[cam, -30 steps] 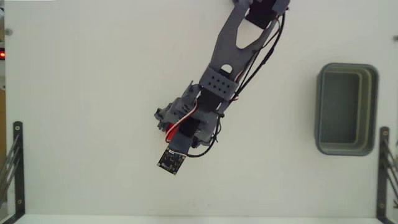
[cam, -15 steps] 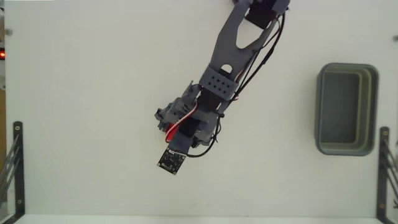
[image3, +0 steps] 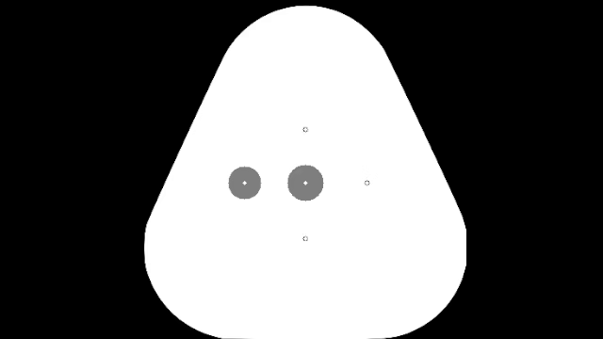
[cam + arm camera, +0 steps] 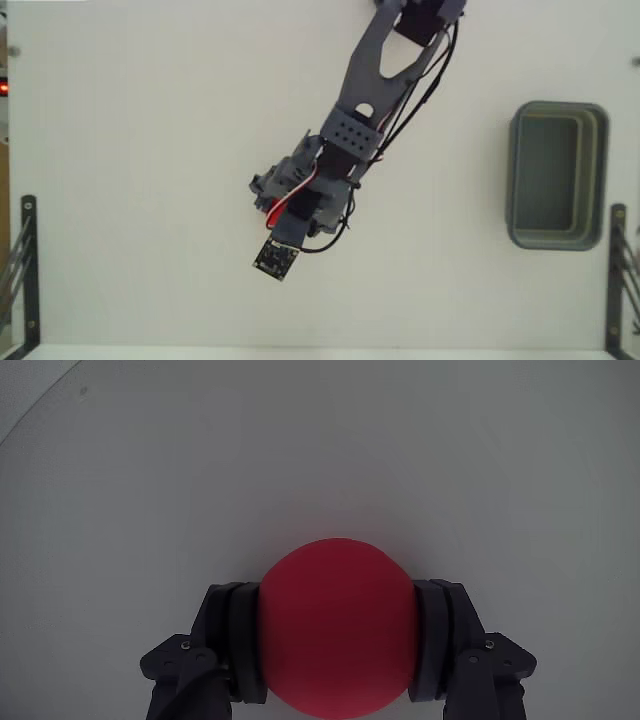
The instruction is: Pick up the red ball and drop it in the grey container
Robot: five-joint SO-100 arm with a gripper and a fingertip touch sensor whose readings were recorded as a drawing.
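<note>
The red ball (image 4: 337, 628) sits clamped between the tool's (image 4: 337, 645) two dark fingers (image 4: 233, 645) in the wrist view, its lower edge cut off by the frame. In the fixed view only a red sliver (image 4: 276, 211) shows under the arm. The grey container (image 4: 557, 175) stands well apart, far right on the white table (image 4: 140, 150).

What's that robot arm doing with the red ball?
The robot arm's gripper has the red ball squeezed between its jaws, one on each side, as the wrist view shows. In the fixed view the arm hides nearly all of the ball. The grey container sits empty, far off to the right in that view, so the ball has not been dropped in yet.
</note>
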